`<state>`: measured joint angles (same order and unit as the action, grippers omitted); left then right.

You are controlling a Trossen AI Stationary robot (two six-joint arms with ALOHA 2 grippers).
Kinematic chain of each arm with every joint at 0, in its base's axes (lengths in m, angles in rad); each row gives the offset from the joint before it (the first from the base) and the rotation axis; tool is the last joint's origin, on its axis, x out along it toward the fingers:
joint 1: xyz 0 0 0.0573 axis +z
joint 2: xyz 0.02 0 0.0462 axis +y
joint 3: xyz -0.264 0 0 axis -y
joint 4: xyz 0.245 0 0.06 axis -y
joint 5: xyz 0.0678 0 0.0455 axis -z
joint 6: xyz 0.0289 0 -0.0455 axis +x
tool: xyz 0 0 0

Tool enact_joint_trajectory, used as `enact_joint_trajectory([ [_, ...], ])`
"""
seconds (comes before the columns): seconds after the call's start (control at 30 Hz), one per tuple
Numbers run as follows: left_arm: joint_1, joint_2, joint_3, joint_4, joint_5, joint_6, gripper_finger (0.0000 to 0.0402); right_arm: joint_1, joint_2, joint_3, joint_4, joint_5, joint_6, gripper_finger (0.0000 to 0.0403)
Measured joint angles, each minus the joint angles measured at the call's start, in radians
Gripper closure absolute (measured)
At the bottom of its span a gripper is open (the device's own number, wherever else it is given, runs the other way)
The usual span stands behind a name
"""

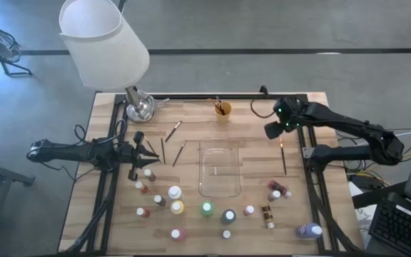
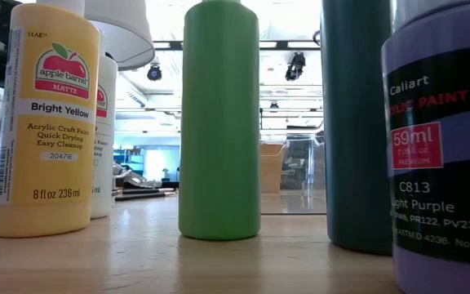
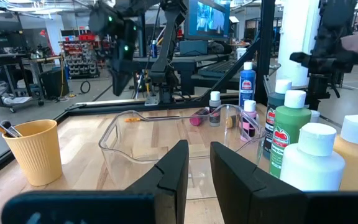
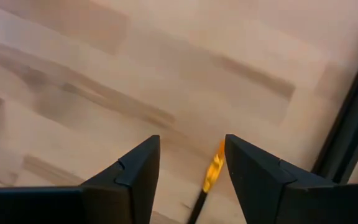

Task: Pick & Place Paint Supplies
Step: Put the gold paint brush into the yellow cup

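Observation:
Small paint bottles stand on their bases across the table's near half, among them yellow (image 1: 178, 207), green (image 1: 207, 209) and purple (image 1: 309, 230); in the low view the yellow bottle (image 2: 47, 122) and green bottle (image 2: 220, 122) loom close. Thin brushes (image 1: 179, 153) lie flat left of the clear tray (image 1: 220, 187). One brush (image 1: 284, 160) lies near the right edge. My right gripper (image 1: 271, 130) hovers open over its far end; the orange tip (image 4: 213, 171) shows between the fingers, untouched. My left gripper (image 1: 150, 151), open, is raised at the table's left, facing the tray (image 3: 142, 134).
An orange cup (image 1: 222, 111) holding brushes stands at the far edge, centre. A lamp with a white shade (image 1: 105, 39) and metal base (image 1: 140, 107) occupies the far left corner. Black frame rails (image 1: 307, 153) run along both table sides. Bare wood lies between tray and right rail.

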<state>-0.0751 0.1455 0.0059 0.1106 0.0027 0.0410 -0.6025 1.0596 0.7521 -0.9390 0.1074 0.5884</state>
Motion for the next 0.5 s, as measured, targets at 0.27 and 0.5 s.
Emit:
enact_joint_trajectory([
  [0.27,0.0,0.0,0.0,0.0,0.0,0.0,0.0328,-0.002,0.005,-0.119,0.006,0.0,0.123,0.0207],
  [0.5,0.0,0.0,0.0,0.0,0.0,0.0,0.0328,-0.007,0.029,-0.178,0.086,0.016,0.154,0.0218],
])
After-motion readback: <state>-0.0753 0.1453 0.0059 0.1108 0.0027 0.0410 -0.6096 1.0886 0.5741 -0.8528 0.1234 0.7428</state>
